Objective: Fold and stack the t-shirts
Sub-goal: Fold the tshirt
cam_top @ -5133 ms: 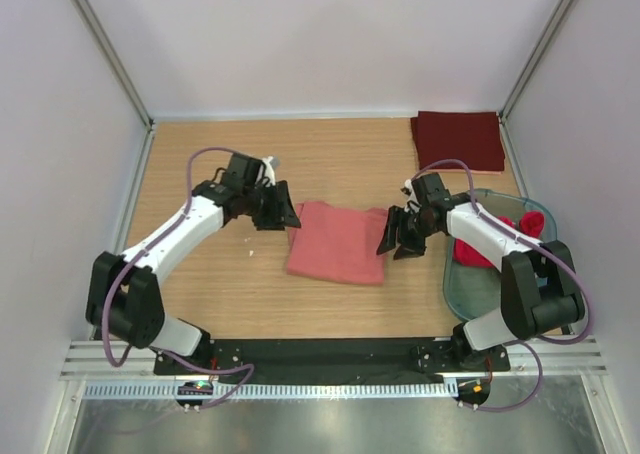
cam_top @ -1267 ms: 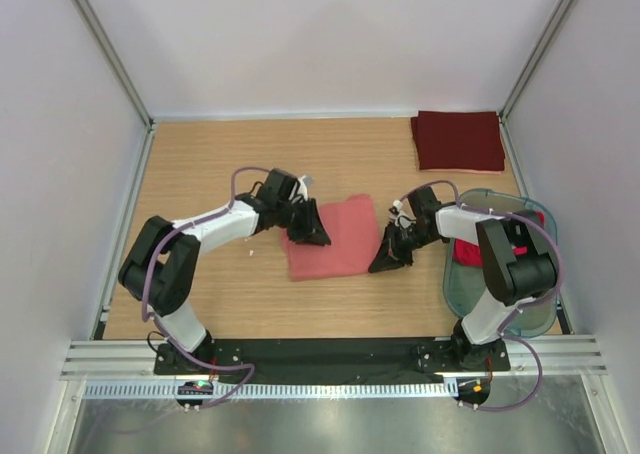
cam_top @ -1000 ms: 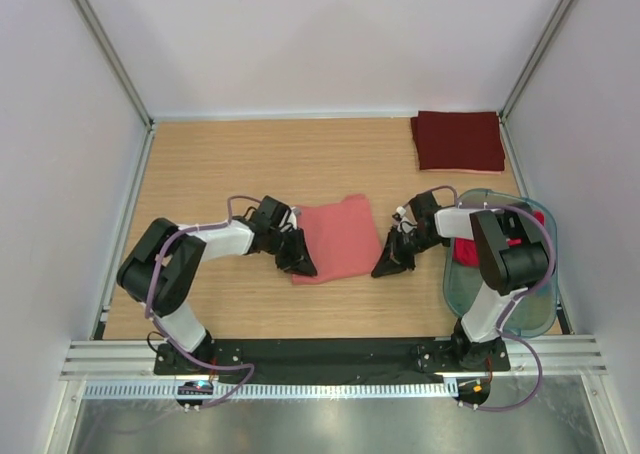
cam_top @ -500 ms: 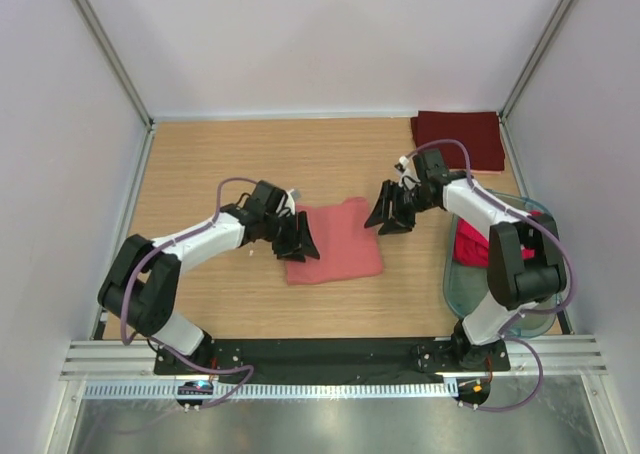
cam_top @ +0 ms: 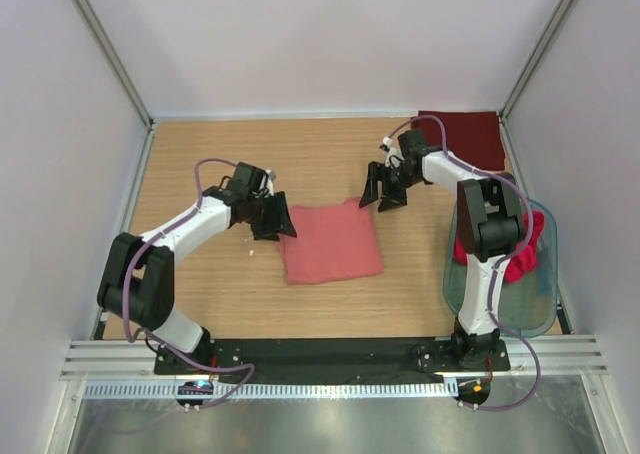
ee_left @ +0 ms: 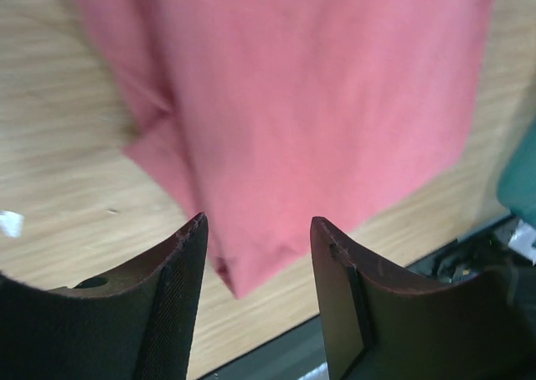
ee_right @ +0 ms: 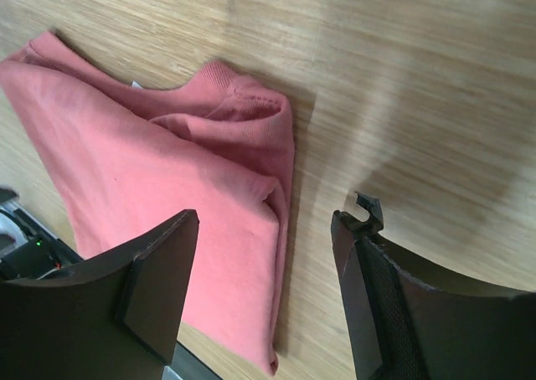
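At centre frame, left claw (cam_top: pixel 272 217) sits spread at the left edge of the salmon-pink t-shirt (cam_top: pixel 330 242), pinching nothing. Right claw (cam_top: pixel 383 187) is spread too, just off the shirt's upper right corner. Shirt lies folded flat mid-bench (cam_top: pixel 200 164). Maroon t-shirt (cam_top: pixel 465 136) is folded at the upper right corner. Likely left to do: stack salmon on maroon, then fold the red-pink t-shirts (cam_top: pixel 530 236) bunched in the tub (cam_top: pixel 500 309) at right. Right arm hides part of the tub, so count unclear. Left wrist view is blurred.
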